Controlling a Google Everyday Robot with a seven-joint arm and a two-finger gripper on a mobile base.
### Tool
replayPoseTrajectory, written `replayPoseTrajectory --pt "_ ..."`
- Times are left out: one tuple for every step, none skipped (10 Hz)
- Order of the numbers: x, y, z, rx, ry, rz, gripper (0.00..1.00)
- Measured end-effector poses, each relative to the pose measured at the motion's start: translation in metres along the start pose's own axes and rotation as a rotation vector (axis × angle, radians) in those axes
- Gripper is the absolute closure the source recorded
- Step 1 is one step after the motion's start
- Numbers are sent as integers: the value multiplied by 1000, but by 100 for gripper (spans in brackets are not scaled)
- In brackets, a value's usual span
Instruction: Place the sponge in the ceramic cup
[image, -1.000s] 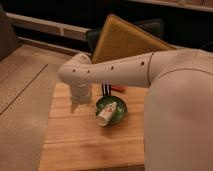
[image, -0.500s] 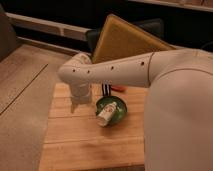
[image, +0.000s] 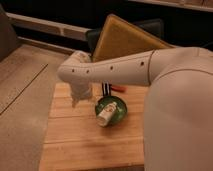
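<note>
Two-finger gripper (image: 80, 97) hanging well above the pale wooden board (image: 75, 145). The white ceramic cup (image: 106, 116) lies tipped in the round green bowl (image: 121, 106), just to the gripper's right. I see no grey-blue sponge, and I cannot tell whether the gripper holds it.

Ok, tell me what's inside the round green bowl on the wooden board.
A white ceramic cup lies tipped on its side in the green bowl. The cup's inside is hidden. The gripper hangs over the wooden board beside the bowl.
</note>
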Motion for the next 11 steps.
replayPoseTrajectory --pt "-25 -11 -9 9 -74 -24 35" --pt "-57 -27 -22 12 -166 -62 35" --pt "-79 -39 -32 7 -224 -88 35" --pt "-90 -48 -37 6 -253 -99 35" --pt "-98 -55 -40 9 -271 -105 35" --pt "-98 -53 -40 7 -272 -109 35" --pt "-98 -50 -41 4 -272 -113 35" --pt "-97 -50 -41 4 -272 -113 35" --pt "-98 -57 -41 18 -271 -98 35" --pt "-100 -65 -37 29 -263 -84 35" --pt "-103 -71 -30 32 -253 -78 35"
